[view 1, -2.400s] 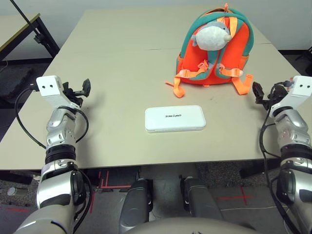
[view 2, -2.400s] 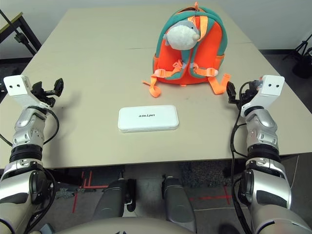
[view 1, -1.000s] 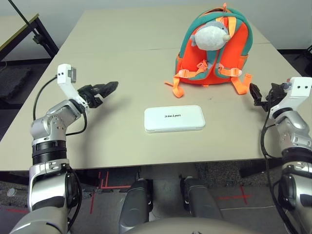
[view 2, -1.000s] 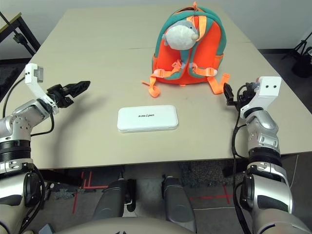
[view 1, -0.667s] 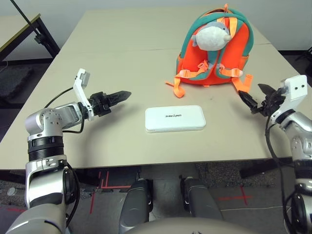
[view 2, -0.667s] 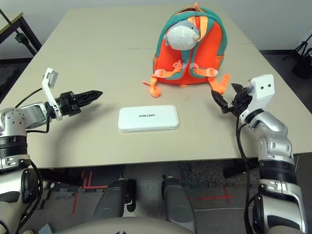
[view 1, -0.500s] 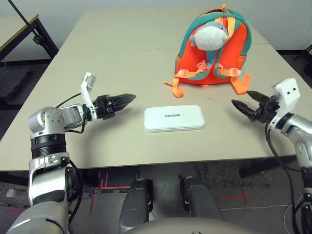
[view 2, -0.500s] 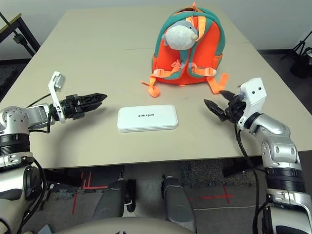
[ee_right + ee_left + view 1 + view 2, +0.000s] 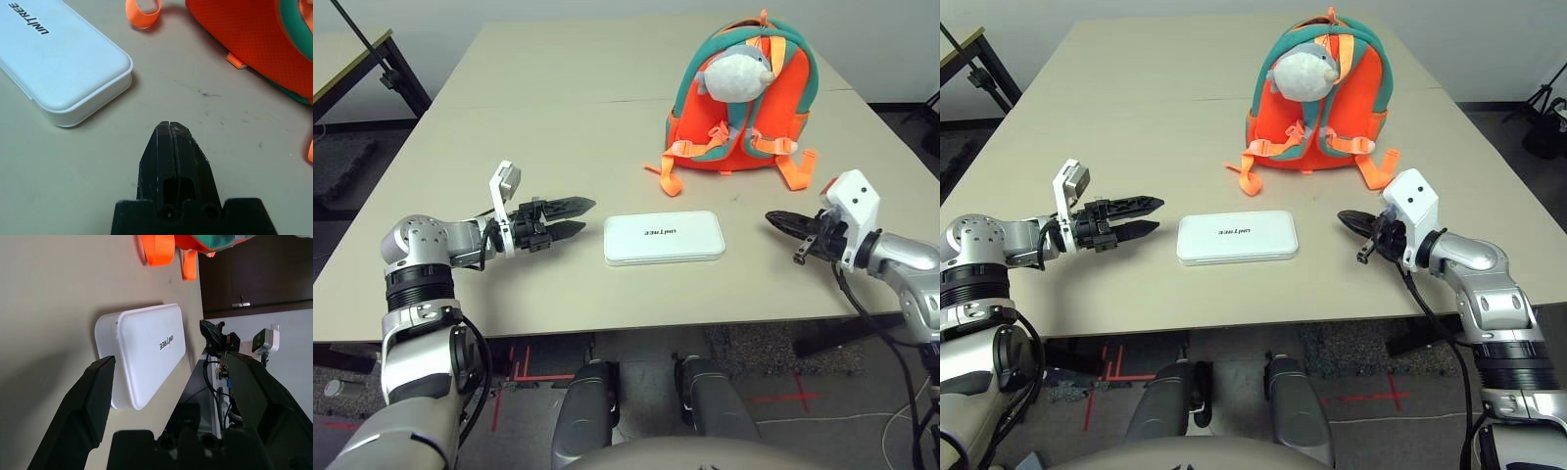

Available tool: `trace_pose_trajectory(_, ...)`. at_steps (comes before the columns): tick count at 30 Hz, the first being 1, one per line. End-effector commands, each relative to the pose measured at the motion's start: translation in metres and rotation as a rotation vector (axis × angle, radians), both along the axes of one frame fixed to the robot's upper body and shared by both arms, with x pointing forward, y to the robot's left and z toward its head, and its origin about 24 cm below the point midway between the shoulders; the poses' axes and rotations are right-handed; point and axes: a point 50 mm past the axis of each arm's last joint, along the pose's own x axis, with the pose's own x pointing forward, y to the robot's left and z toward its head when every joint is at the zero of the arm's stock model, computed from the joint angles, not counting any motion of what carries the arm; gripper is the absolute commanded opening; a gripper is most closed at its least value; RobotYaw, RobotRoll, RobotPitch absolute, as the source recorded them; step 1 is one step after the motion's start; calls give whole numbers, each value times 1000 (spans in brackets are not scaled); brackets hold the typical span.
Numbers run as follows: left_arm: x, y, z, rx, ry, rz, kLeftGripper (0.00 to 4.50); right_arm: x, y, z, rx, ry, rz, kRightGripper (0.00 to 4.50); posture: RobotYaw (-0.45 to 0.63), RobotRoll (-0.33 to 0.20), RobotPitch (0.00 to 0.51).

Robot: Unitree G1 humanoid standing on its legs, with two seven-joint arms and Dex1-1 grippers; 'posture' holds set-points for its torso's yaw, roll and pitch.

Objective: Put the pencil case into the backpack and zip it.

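The white pencil case (image 9: 664, 238) lies flat at the table's middle front, dark lettering up. Behind it to the right stands the orange backpack (image 9: 739, 98) with teal trim and a grey-white plush fish (image 9: 734, 71); its straps trail onto the table. My left gripper (image 9: 585, 215) is open just left of the case, fingers pointing at its short end and apart from it. In the left wrist view the case (image 9: 146, 352) lies ahead between the two fingers (image 9: 93, 401). My right gripper (image 9: 169, 128) is shut and empty, low over the table, a short way right of the case (image 9: 58, 73).
A seam (image 9: 529, 104) crosses the beige table behind the case. An orange strap loop (image 9: 664, 179) lies between backpack and case. A second table (image 9: 347, 64) with black legs stands at the far left. The table's front edge (image 9: 636, 325) is near.
Both arms have swung inward and lower toward the pencil case. The left gripper's fingers have stayed apart; the right gripper's fingers have come together. Case and backpack have stayed put.
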Motion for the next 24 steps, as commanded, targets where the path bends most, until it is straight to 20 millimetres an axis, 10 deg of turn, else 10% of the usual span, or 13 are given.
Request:
trace_pose_trajectory(1, -3, 0, -12, 24, 58, 0, 4500, 1, 2, -5, -27, 11, 22, 22, -151, 0, 107)
trace_pose_trajectory(24, 7, -8, -42, 105, 157, 8, 4500, 8, 14, -18, -173, 44, 118, 22, -164, 0, 105)
